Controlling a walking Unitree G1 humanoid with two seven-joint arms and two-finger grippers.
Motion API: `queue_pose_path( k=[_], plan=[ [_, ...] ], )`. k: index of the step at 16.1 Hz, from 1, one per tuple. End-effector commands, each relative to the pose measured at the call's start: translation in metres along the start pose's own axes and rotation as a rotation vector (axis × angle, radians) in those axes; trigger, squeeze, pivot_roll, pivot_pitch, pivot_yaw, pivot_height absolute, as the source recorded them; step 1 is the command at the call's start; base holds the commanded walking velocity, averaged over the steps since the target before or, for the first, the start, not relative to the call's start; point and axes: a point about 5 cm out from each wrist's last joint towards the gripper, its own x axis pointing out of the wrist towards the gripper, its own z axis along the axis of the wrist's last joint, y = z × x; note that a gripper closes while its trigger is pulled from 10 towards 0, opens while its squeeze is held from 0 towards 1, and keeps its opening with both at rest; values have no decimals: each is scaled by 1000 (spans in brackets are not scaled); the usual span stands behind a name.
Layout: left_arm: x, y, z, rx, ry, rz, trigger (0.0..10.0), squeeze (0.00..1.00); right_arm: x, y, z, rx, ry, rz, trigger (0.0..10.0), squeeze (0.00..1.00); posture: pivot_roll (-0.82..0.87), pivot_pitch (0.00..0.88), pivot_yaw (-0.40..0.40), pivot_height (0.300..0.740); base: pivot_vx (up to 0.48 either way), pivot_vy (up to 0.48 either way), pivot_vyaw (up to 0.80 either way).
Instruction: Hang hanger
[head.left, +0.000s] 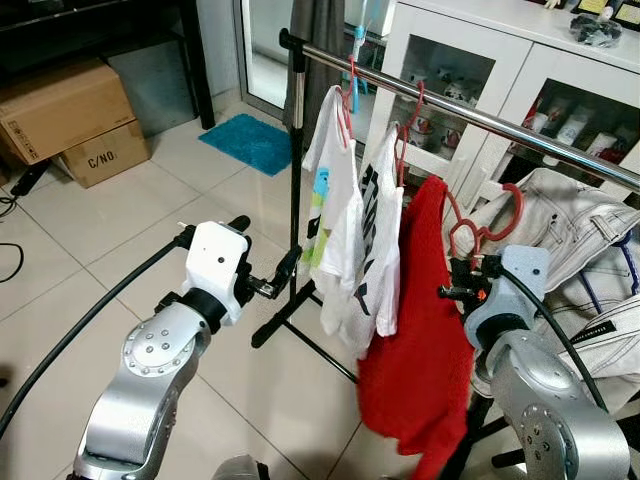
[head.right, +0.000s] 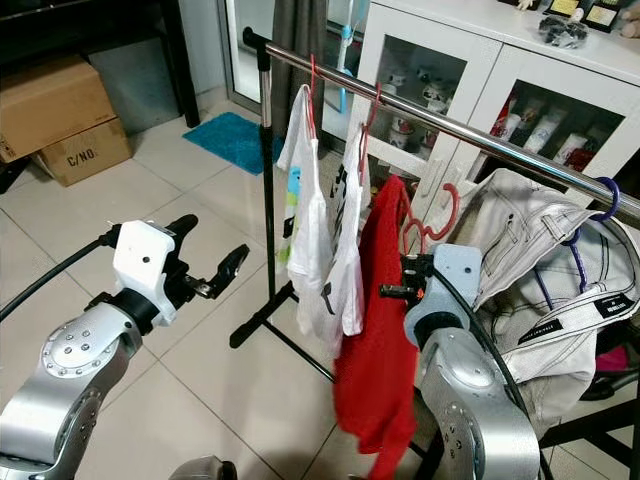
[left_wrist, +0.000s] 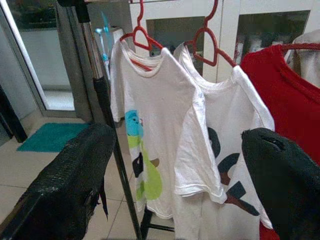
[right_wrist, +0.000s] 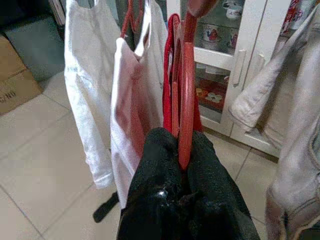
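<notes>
— Red plastic, that hanger (right_wrist: 186, 90)? Where does it sit?

— Yes, red plastic, with a red shirt (head.left: 425, 330) draped on it. The right gripper (right_wrist: 184, 165) has its two black fingers pinched shut on the hanger's frame, seen edge-on from the wrist. In the head views its hook (head.left: 500, 215) stands up below the steel rail (head.left: 480, 118), not touching it.

— And the rail itself?

— It runs from about twelve o'clock toward three o'clock across the head view, on a black upright (head.left: 296, 170). Two more red hangers already hook over it, each carrying a white T-shirt: one with a blue and green print (left_wrist: 145, 135), one with a dark print (left_wrist: 220, 150). The red shirt hangs just beside the second, at its four o'clock.

— The other arm?

— The left gripper (left_wrist: 175, 175) is raised at about eight o'clock from the white shirts — fingers spread wide, holding nothing, near the black upright.

— What else is around?

— A pale denim jacket (head.left: 580, 240) on a purple hanger (head.right: 600, 215) at three o'clock, a white glass-fronted cabinet (head.left: 470, 60) behind the rail, a teal mat (head.left: 250, 140) at eleven o'clock on the tiled floor (head.left: 120, 230), and cardboard boxes (head.left: 70, 115) at ten o'clock.
</notes>
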Motion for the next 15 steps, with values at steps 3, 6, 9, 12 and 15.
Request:
queue_pose_path(
  k=[3, 6, 9, 12, 15],
  plan=[
    [1, -3, 4, 11, -19, 2, 10000, 0, -4, -4, 14, -2, -88, -23, 10000, 0, 59, 32, -71, 740, 0, 0, 0],
    [1, -2, 4, 11, -17, 9, 10000, 0, -2, -4, 19, -52, -131, -31, 10000, 0, 60, 36, -71, 740, 0, 0, 0],
    [1, -2, 4, 10, -17, 15, 10000, 0, -2, -4, 19, -20, -126, -28, 10000, 0, 62, 38, -71, 740, 0, 0, 0],
    [2, -2, 5, -26, -23, 17, 10000, 0, -2, -4, 17, -15, -125, -27, 10000, 0, 57, 40, -70, 740, 0, 107, -229],
    [2, -3, 5, -24, -22, 15, 10000, 0, -3, -7, 17, -15, -128, -39, 10000, 0, 57, 42, -71, 740, 0, 469, -800]
  ],
)
